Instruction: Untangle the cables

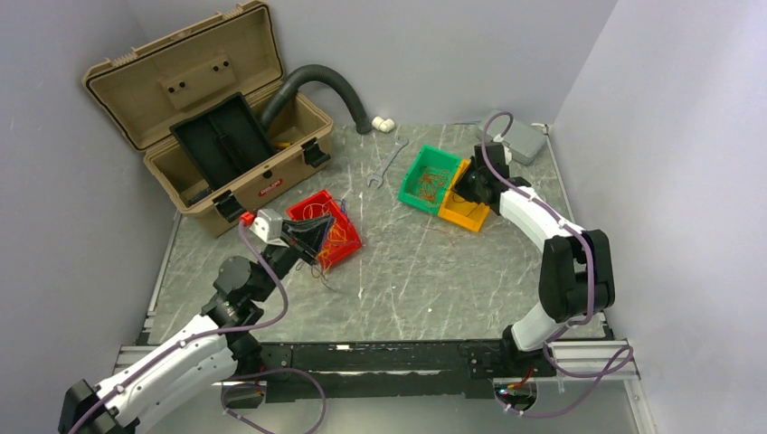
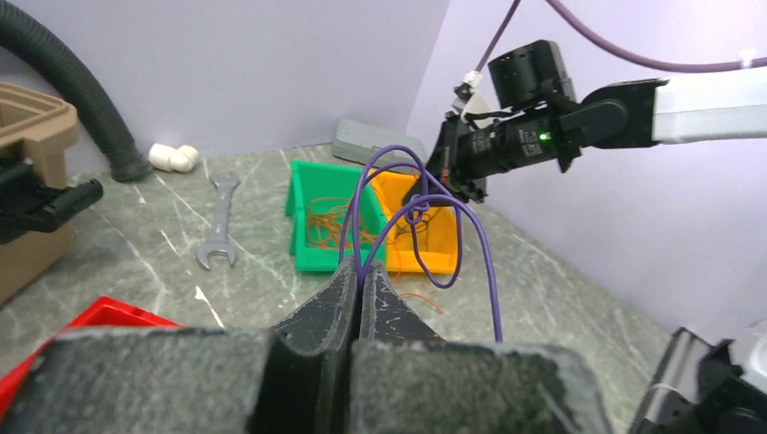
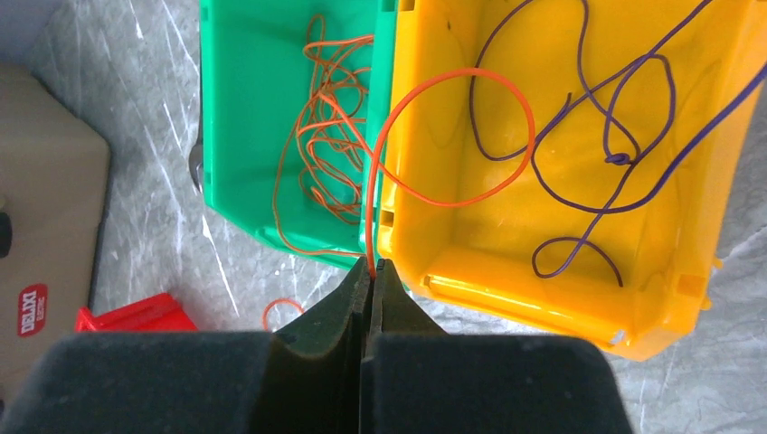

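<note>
A purple cable (image 2: 396, 147), knotted midway, is pinched in the fully closed left pincer (image 2: 360, 271) near the red bin (image 1: 312, 199). An orange cable (image 3: 369, 217) is clamped in the closed right pincer (image 3: 371, 271), its loop hanging over the yellow bin (image 3: 506, 289). If it were let go there, it could be dropped among purple strands instead of into the green bin (image 3: 235, 136).

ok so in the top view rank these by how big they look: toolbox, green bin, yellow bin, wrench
1. toolbox
2. green bin
2 or 3. yellow bin, partly hidden, so can't rank it against the green one
4. wrench, smallest
</note>
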Controlling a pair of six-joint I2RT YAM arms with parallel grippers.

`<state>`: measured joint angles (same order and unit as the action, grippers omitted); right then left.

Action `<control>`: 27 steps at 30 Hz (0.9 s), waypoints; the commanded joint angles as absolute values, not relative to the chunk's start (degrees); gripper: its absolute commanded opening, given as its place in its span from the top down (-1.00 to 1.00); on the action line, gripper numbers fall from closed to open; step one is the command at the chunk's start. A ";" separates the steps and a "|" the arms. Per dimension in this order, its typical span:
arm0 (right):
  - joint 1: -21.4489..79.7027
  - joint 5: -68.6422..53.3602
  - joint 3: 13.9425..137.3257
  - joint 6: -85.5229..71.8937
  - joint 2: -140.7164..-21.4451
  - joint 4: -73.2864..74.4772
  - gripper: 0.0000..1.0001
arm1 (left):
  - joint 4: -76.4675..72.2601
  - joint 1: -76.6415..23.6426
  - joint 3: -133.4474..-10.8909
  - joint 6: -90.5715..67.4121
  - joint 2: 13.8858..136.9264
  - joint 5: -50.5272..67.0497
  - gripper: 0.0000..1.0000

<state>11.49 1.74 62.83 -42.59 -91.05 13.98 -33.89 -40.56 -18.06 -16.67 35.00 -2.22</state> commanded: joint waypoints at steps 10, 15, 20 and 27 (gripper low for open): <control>12.37 -5.25 69.37 -41.08 -93.32 9.80 1.00 | -6.84 -40.95 -31.42 -25.41 30.88 6.82 1.00; 14.49 -5.07 73.52 -41.15 -96.06 10.21 1.00 | -3.48 -40.94 -34.64 -23.56 33.67 11.88 1.00; 14.77 -3.85 81.06 -39.50 -101.01 12.13 1.00 | -3.45 -40.94 -36.02 -23.59 36.28 15.73 1.00; 14.49 2.24 97.66 -34.51 -108.68 20.91 1.00 | -2.51 -41.02 -37.08 -23.83 37.38 17.68 1.00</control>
<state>14.92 -2.57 89.78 -38.11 -107.31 17.06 -2.55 -40.73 -33.95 -24.58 37.71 15.33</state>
